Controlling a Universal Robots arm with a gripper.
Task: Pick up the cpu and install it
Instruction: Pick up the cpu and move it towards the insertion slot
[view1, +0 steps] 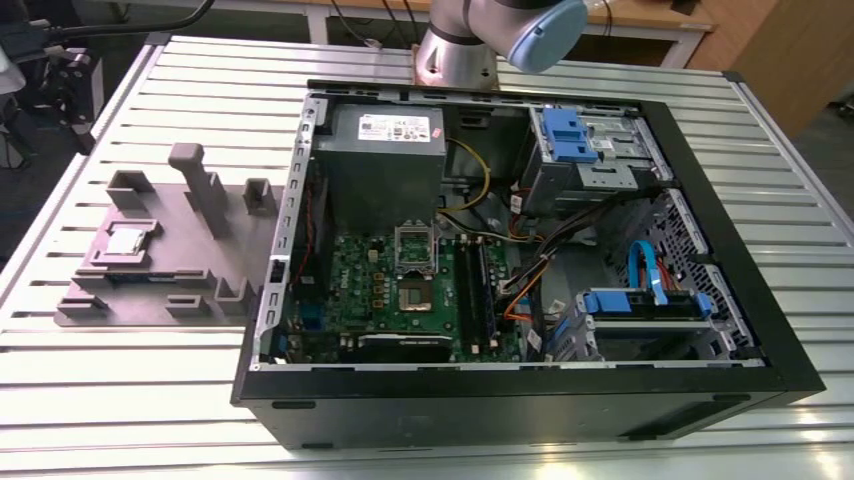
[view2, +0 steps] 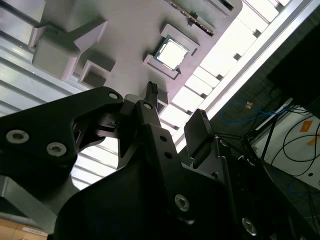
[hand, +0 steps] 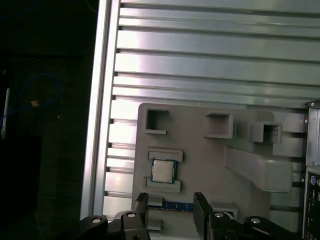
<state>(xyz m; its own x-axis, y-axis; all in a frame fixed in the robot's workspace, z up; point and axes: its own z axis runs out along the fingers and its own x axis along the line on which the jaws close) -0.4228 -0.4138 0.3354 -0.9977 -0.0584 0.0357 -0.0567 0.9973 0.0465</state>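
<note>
1. Holds the hand (hand: 171, 207) spread, with nothing between the fingers (hand: 142, 207).
2. Hovers above the grey fixture tray (hand: 200, 165), clear of the cpu (hand: 162, 171) lying flat, metal top up, in a framed pocket there.
3. Farther off: slatted tabletop (hand: 200, 65) under the tray, open computer case (view1: 534, 405) just beside it toward the exterior view's right.

The exterior view's top edge cuts off the arm (view1: 467, 50); in the first wrist view the gripper (hand: 170, 197) hides part of the fixture tray (hand: 200, 165).
</note>
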